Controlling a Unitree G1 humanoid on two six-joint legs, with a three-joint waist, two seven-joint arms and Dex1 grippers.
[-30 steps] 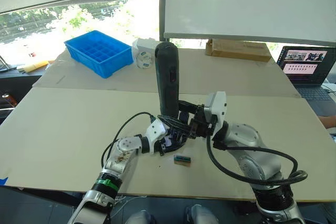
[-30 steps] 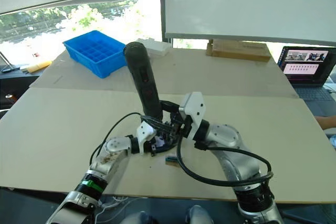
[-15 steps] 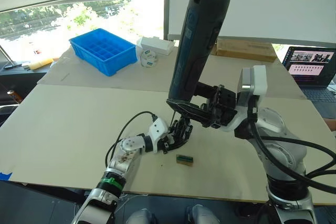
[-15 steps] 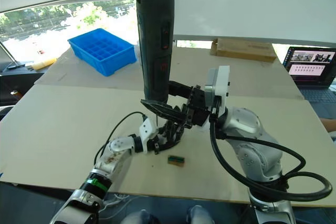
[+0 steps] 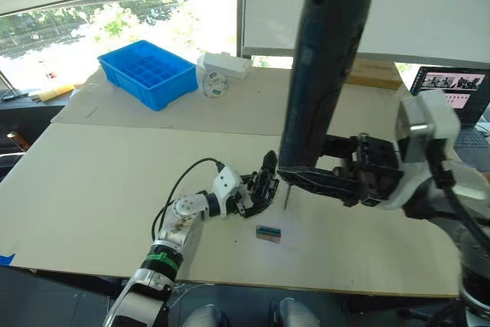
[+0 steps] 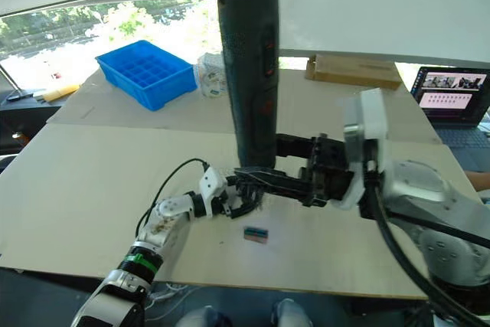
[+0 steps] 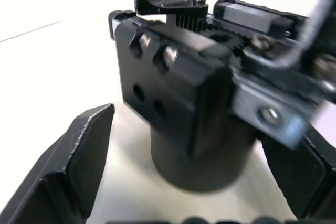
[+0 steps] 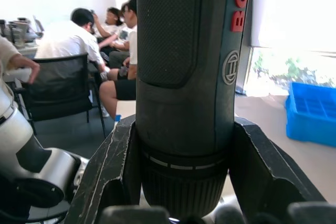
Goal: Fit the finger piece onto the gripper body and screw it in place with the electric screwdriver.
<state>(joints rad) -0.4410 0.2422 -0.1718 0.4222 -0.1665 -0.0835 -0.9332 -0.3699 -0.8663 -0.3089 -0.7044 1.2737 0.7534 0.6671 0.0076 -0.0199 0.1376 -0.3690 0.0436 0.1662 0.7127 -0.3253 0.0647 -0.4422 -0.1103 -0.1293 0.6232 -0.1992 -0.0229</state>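
Note:
The gripper body (image 7: 191,103), a small black assembly with a round base, stands on the table. My left gripper (image 5: 256,195) is open around it, one finger (image 7: 79,156) on each side. A black pointed part (image 5: 268,166) rises from the body; I cannot tell the finger piece apart from it. My right gripper (image 5: 310,178) is shut on the electric screwdriver (image 5: 321,74), which it holds upright above the table. The tool's thin bit (image 5: 286,197) hangs just right of the body, apart from it. The red lettering on the electric screwdriver (image 8: 184,77) faces the right wrist view.
A small green-brown block (image 5: 268,233) lies in front of the body. At the back are a blue bin (image 5: 145,74), a white box with a tape roll (image 5: 218,74), a cardboard box (image 6: 352,70) and a laptop (image 5: 452,89). Seated people (image 8: 68,40) are beyond the table.
My right gripper has lifted the screwdriver off the gripper body and carried it up and to the right. The left gripper has opened around the body. The camera has shifted a little.

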